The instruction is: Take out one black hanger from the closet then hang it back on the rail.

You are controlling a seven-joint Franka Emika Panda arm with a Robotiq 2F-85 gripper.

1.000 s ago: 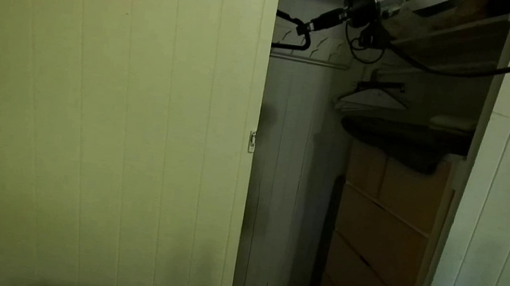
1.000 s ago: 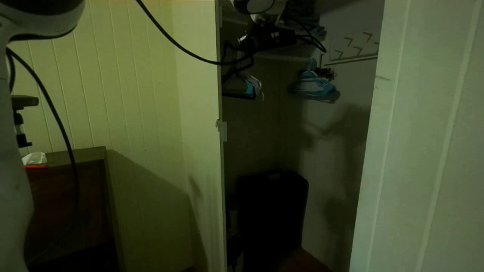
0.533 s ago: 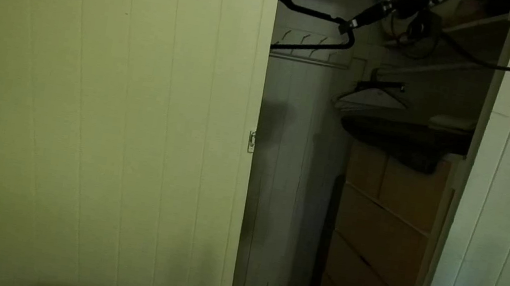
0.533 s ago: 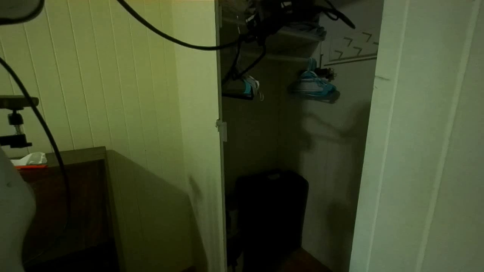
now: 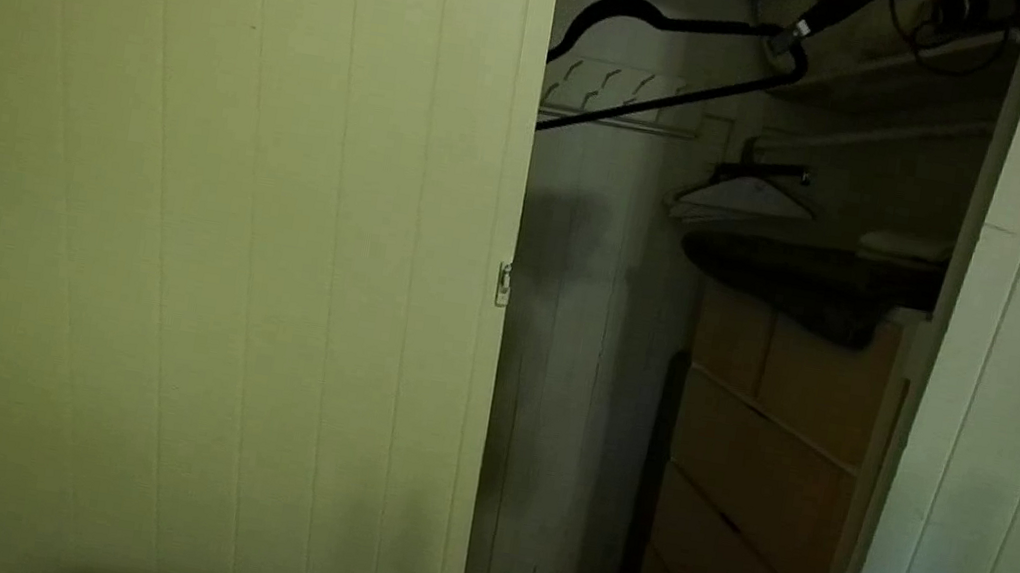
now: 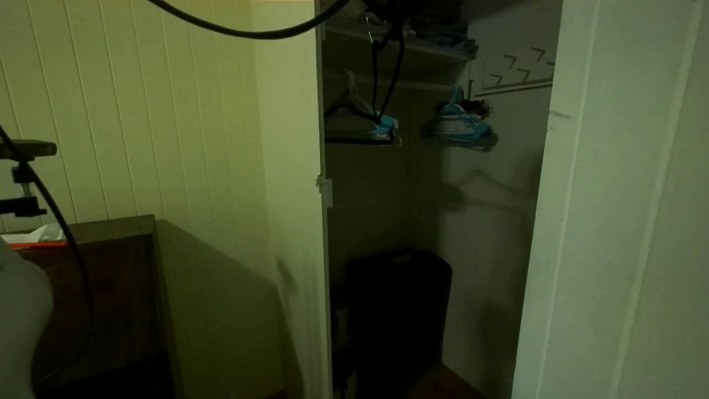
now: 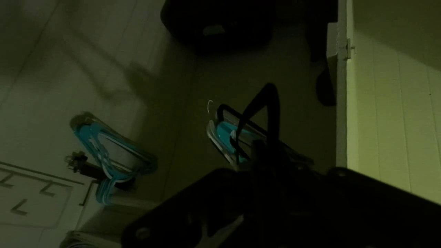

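Note:
The black hanger (image 5: 684, 102) is in the upper part of the closet (image 5: 571, 387), off the rail (image 5: 876, 134). Its left end is hidden behind the door in that exterior view, and its thin hook points up. My gripper (image 5: 788, 39) is shut on the hanger's right end, where arm and lower bar meet. In an exterior view the hanger (image 6: 400, 64) appears edge-on, hanging below the dark gripper (image 6: 396, 27), in front of the rail (image 6: 426, 86). In the wrist view the hanger (image 7: 274, 113) extends beyond the gripper (image 7: 256, 158); the fingertips are too dark to separate.
The door (image 5: 273, 251) covers the left of the opening. Teal hangers (image 6: 462, 127) and another black hanger (image 6: 354, 141) hang on the rail. A shelf (image 6: 437, 51) with folded cloth is above. A drawer unit (image 5: 753, 485) and a black suitcase (image 6: 399, 321) stand below.
My gripper has moved right and slightly up in an exterior view, still holding the hanger. More of the hanger has come out from behind the door edge, including its hook.

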